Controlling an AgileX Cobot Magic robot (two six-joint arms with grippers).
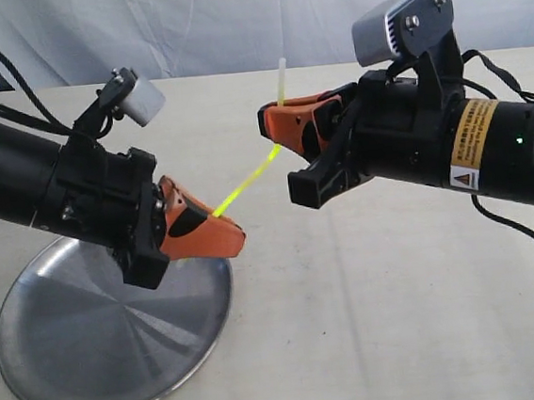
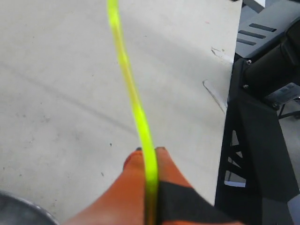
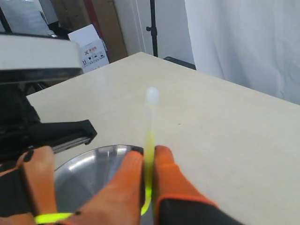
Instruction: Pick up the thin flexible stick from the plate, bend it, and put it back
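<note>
The thin flexible stick (image 1: 251, 178), yellow-green with a whitish end, hangs in the air between both grippers, kinked near the right jaws with its free end (image 1: 280, 74) pointing up. My left gripper (image 1: 234, 233) is shut on its lower end, above the rim of the plate (image 1: 93, 354). My right gripper (image 1: 274, 124) is shut on its upper part. In the left wrist view the stick (image 2: 133, 98) curves away from the shut left gripper (image 2: 150, 151). In the right wrist view the stick (image 3: 149, 126) rises from the shut right gripper (image 3: 149, 150), with the plate (image 3: 89, 171) behind.
The plate lies at the near left of the beige table (image 1: 390, 302). A white backdrop (image 1: 231, 19) hangs behind the table. A black stand (image 2: 253, 140) is beside the table edge in the left wrist view. Cardboard boxes (image 3: 89, 44) stand off the table.
</note>
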